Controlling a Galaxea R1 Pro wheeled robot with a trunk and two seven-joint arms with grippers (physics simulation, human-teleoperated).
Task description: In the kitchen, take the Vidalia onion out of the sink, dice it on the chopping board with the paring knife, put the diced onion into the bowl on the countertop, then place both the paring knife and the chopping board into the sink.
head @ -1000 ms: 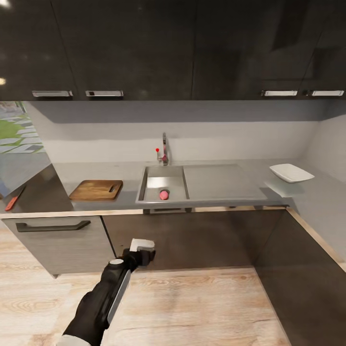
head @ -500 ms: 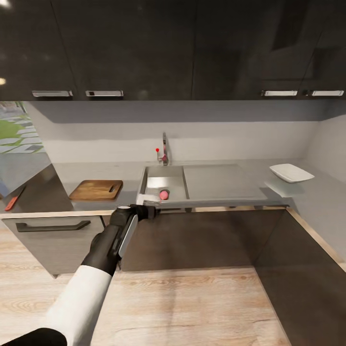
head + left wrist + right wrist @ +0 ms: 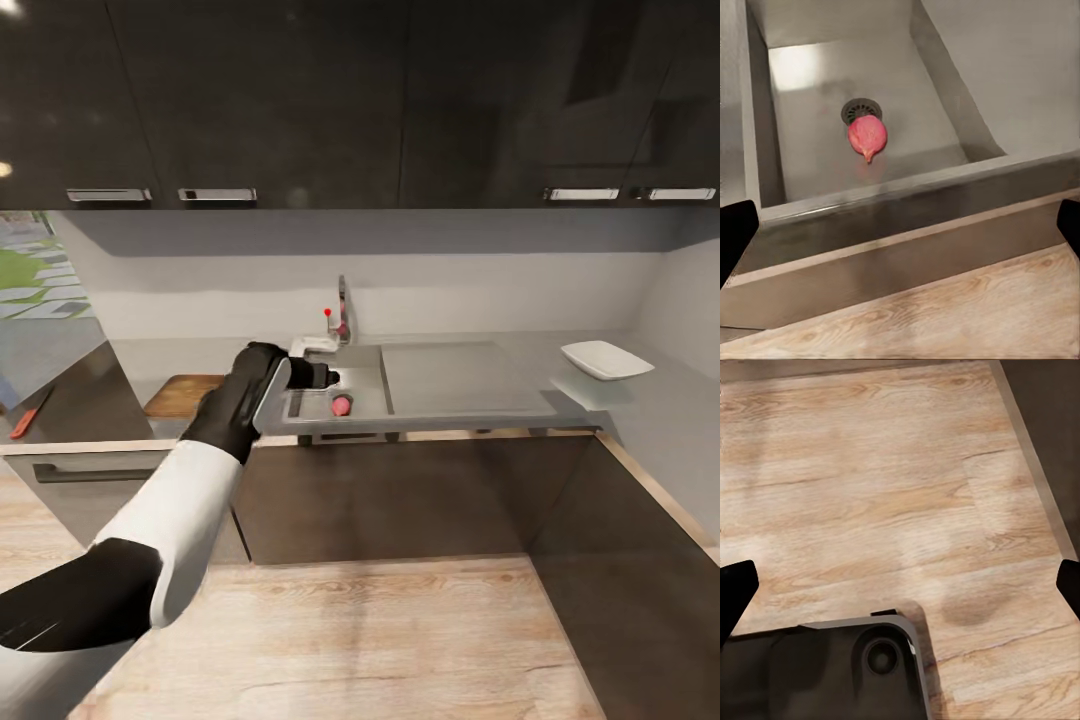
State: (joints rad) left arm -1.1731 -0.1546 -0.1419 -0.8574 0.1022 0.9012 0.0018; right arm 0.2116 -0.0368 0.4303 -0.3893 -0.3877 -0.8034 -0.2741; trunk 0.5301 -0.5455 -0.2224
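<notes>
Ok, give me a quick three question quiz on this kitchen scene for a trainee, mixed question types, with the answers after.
1. True or false: the onion lies beside the drain in the sink.
2. What sits on the countertop far right of the sink? A) bowl B) kettle C) plate rack
3. Fill in: the left gripper hovers over the ____.

Key: 1 true; 2 A, the bowl; 3 sink.

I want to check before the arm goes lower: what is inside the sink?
Inside the sink lies one pink-red onion, beside the round drain, apart from the walls. In the head view the left end effector covers part of the basin's left side.
</notes>
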